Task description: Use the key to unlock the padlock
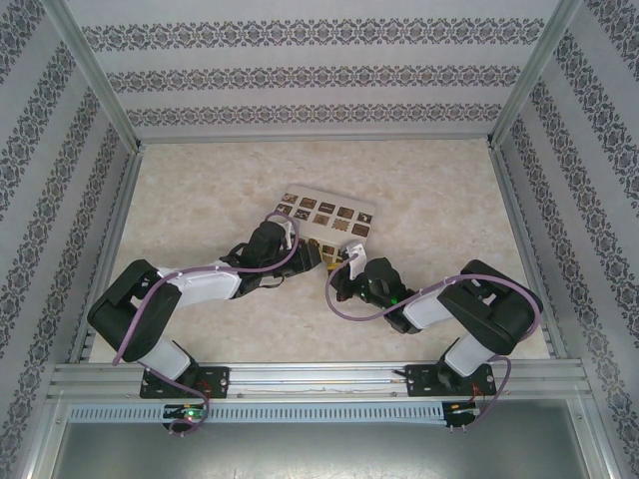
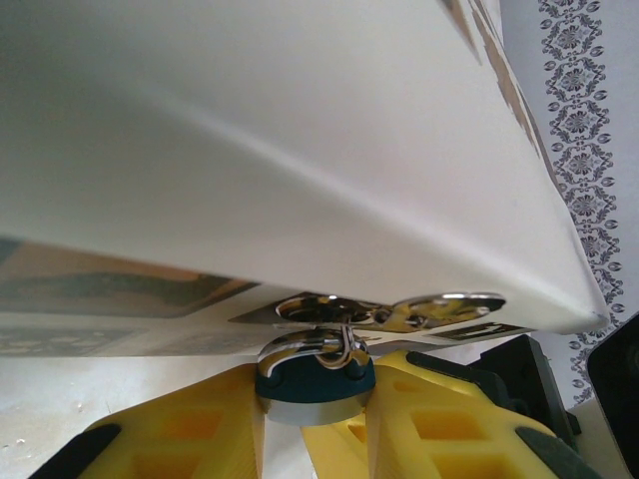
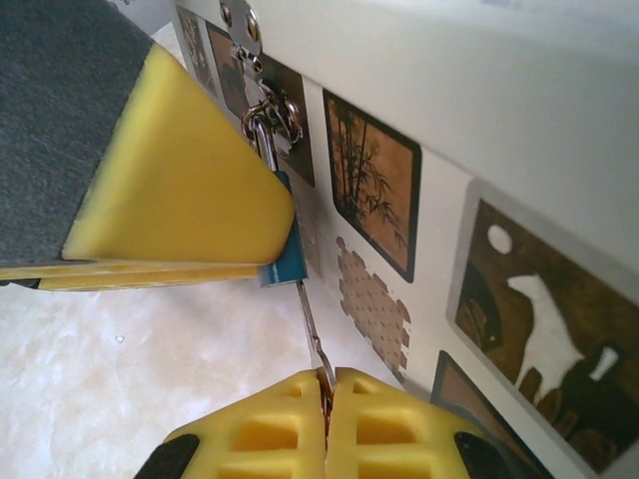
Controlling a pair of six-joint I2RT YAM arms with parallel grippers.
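The padlock (image 2: 315, 384) has a blue-teal body and hangs by its silver shackle (image 2: 344, 344) from the hasp (image 2: 399, 309) of the cream box (image 2: 300, 150). My left gripper (image 2: 315, 424) is shut on the padlock body, one yellow finger on each side. In the right wrist view the padlock (image 3: 288, 257) peeks out under the left gripper's yellow finger (image 3: 170, 190). The thin key (image 3: 310, 321) runs from the padlock's underside down into my right gripper (image 3: 326, 391), which is shut on it. From above, both grippers (image 1: 305, 261) (image 1: 342, 282) meet at the near edge of the box (image 1: 324, 213).
The box's front carries dark picture squares (image 3: 374, 170). Marbled tabletop (image 1: 429, 190) spreads around the box. Aluminium rails (image 1: 319, 377) run along the near edge and patterned walls (image 1: 300, 75) close in the back and sides.
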